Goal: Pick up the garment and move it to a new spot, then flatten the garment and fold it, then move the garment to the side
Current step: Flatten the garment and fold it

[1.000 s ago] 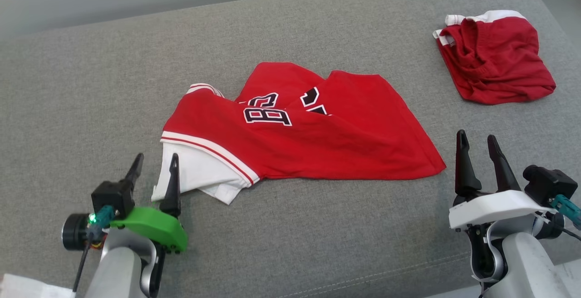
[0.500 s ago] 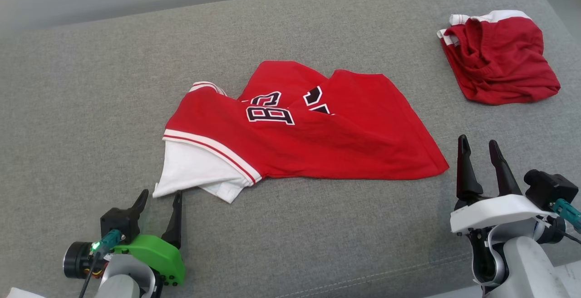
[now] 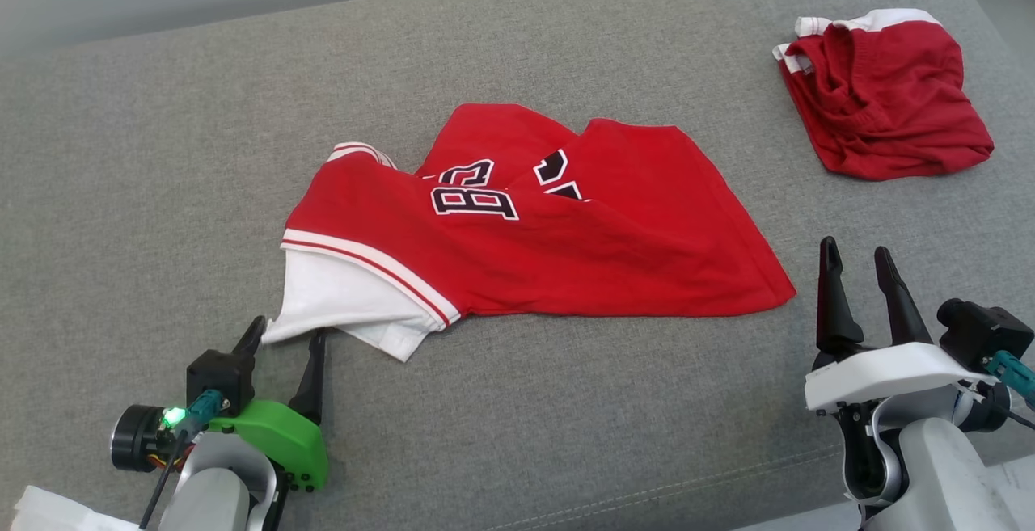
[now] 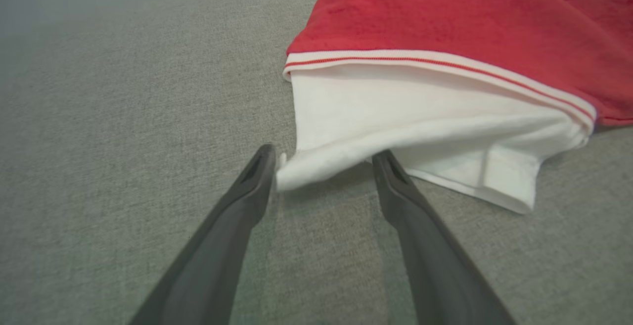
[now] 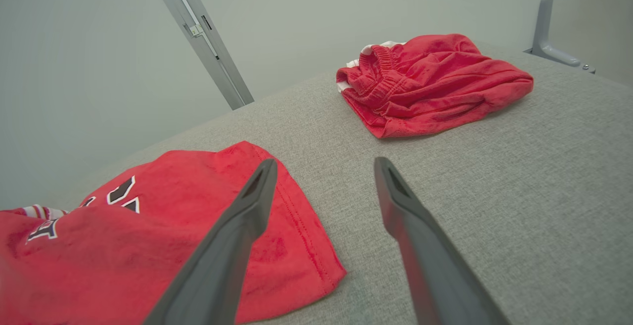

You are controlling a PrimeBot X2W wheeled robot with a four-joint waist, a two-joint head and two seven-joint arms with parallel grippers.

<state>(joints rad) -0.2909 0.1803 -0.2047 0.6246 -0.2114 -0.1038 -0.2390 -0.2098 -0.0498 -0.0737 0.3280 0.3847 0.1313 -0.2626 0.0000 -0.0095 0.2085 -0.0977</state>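
The red jersey [image 3: 566, 248] lies rumpled mid-way across the grey fabric surface [image 3: 162, 151]. The left end effector [image 3: 287, 329], fingers apart, straddles its white corner [image 4: 316, 166] — best to slide deeper and catch both layers before closing. The right end effector [image 3: 854, 246] stands open near the hem.

Head view high over the grey cushion [image 3: 162, 151]; wrist views low and close, the red jersey [image 3: 566, 248] common to all.

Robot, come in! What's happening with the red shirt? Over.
Left gripper open at red shirt's white corner. Right gripper open, off the cloth. Shirt crumpled, unfolded. Shorts clear.
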